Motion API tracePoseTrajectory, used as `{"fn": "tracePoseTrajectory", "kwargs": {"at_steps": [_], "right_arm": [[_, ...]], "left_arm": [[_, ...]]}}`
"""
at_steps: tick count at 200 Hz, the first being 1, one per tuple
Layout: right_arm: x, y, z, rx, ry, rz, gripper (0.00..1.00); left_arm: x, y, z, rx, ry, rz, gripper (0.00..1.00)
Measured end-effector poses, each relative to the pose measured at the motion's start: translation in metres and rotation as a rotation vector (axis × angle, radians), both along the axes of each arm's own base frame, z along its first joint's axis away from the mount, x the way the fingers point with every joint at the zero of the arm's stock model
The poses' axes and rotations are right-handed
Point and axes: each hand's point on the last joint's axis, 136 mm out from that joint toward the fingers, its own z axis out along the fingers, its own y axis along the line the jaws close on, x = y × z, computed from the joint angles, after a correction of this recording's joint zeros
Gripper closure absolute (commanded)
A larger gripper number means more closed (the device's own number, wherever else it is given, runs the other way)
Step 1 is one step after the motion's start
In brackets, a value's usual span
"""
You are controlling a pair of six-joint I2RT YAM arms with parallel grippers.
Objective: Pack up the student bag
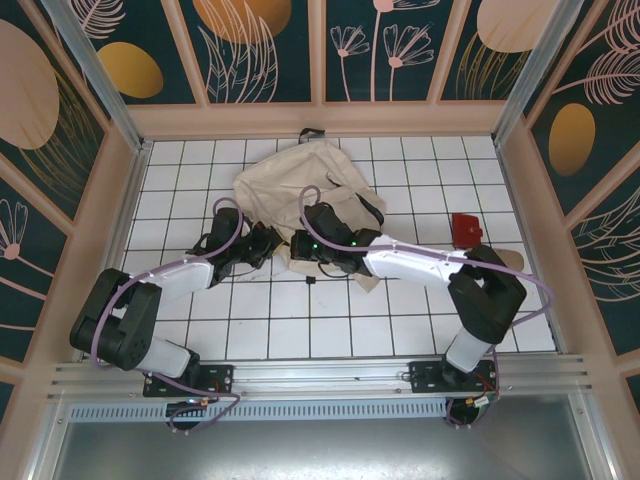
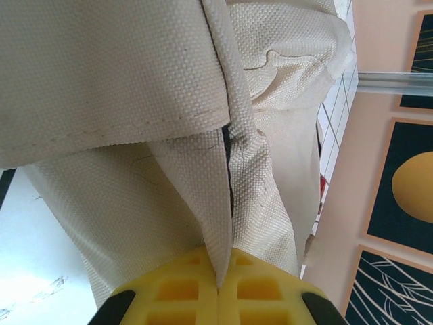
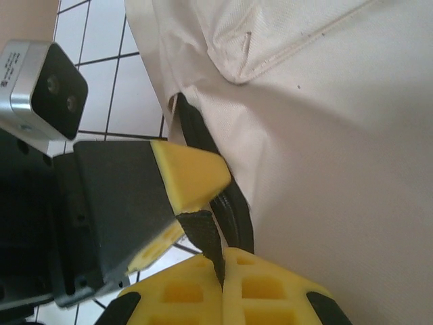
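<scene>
Grip on the bag's near edge

The student bag [image 1: 300, 175] is seen crumpled on the tiled table [image 1: 400, 310], toward the far wall, with both arms at its near edge. The left gripper [image 2: 218, 288] is clamped on a fold of beige cloth. The right gripper [image 3: 222, 284] is pinched shut on a black webbing strip [image 3: 203, 235]. Opening the mouth is judged to be the step in hand. The two holds should be drawn apart slowly and evenly, so that neither thin edge is slipped from the pads.
</scene>
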Motion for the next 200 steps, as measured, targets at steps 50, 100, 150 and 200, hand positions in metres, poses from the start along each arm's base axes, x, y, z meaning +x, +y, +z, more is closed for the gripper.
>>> {"fn": "tracePoseTrajectory", "kwargs": {"at_steps": [50,100,150,200], "right_arm": [[0.009,0.009,0.003,-0.045,-0.032,-0.034,1.0],[0.008,-0.012,0.005,-0.192,-0.063,-0.132,1.0],[0.003,-0.04,0.002,-0.277,-0.046,-0.236,1.0],[0.004,-0.054,0.0,-0.318,-0.053,-0.306,1.0]], "left_arm": [[0.0,0.003,-0.003,0.017,-0.006,0.007,1.0],[0.002,0.005,-0.005,0.041,-0.021,0.017,1.0],[0.002,-0.003,-0.007,0.04,-0.021,-0.003,1.0],[0.004,-0.003,-0.006,0.053,-0.03,-0.002,1.0]]}}
